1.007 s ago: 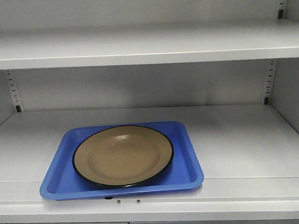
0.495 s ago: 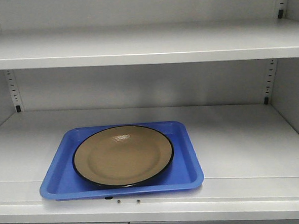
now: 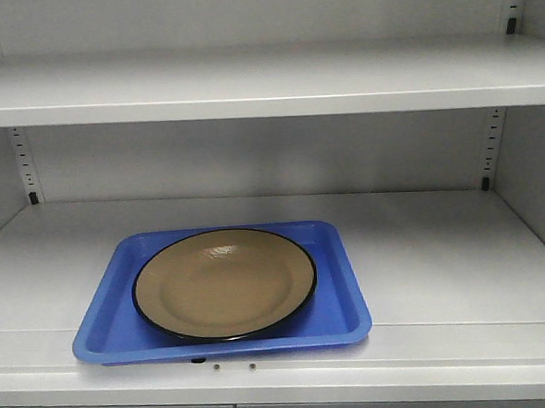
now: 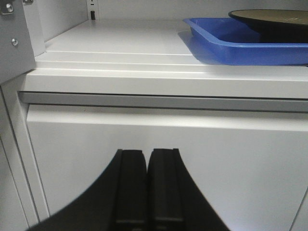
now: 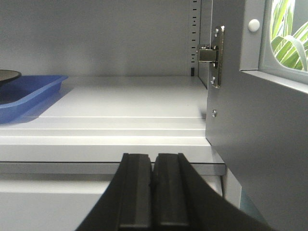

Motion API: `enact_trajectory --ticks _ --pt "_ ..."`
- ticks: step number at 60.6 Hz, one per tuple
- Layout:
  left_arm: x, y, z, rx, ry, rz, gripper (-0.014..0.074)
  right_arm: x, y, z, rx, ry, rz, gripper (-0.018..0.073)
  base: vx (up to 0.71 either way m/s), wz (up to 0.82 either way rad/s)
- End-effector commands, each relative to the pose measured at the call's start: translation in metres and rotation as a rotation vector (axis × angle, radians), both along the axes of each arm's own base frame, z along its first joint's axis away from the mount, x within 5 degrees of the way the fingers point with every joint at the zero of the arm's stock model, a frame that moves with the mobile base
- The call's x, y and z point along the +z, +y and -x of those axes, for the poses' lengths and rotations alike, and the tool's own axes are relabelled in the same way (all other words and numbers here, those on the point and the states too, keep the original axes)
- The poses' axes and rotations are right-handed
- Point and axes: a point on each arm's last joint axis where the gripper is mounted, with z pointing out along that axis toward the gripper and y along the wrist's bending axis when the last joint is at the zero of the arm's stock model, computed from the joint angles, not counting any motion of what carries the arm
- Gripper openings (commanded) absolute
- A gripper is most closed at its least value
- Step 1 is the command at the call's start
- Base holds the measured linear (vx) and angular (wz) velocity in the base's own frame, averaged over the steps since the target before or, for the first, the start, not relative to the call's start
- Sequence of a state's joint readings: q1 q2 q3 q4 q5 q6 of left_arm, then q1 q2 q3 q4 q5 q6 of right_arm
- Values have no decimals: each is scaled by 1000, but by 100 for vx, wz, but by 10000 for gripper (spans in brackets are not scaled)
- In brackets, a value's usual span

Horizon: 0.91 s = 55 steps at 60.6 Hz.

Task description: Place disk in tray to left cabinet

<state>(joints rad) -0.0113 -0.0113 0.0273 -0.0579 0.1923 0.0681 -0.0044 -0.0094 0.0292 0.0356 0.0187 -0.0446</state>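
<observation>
- One left cabinet (image 3: 423,250) fills the front view; two of its shelves show, and nothing on them has shifted over the last second, so the placement looks finished.
- One tray (image 3: 348,296) sits on the lower shelf, left of centre, close to the front edge.
- One disk (image 3: 224,283) lies flat inside the tray, unmoved.
- Two grippers: the left gripper (image 4: 146,185) and the right gripper (image 5: 153,190) both hang below the shelf front, jaws pressed together, holding nothing.

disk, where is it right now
In the front view the disk lies flat inside the blue tray, left of centre on the cabinet's lower shelf.
</observation>
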Motion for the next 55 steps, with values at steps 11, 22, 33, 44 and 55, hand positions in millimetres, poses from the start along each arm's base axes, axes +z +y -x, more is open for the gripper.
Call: enact_trajectory --ticks 11,22,33,44,55 --pt "1 0 -1 1 -64 16 -6 1 -1 1 -8 -70 4 -6 0 0" --pt "1 0 -1 1 -64 16 -6 1 -1 1 -8 -70 4 -6 0 0" --pt "1 0 -1 1 -64 16 -6 1 -1 1 -8 -70 4 -6 0 0" --pt "1 0 -1 1 -64 16 -6 1 -1 1 -8 -70 4 -6 0 0" --pt "1 0 -1 1 -64 16 -6 0 0 1 -8 -62 4 -6 0 0"
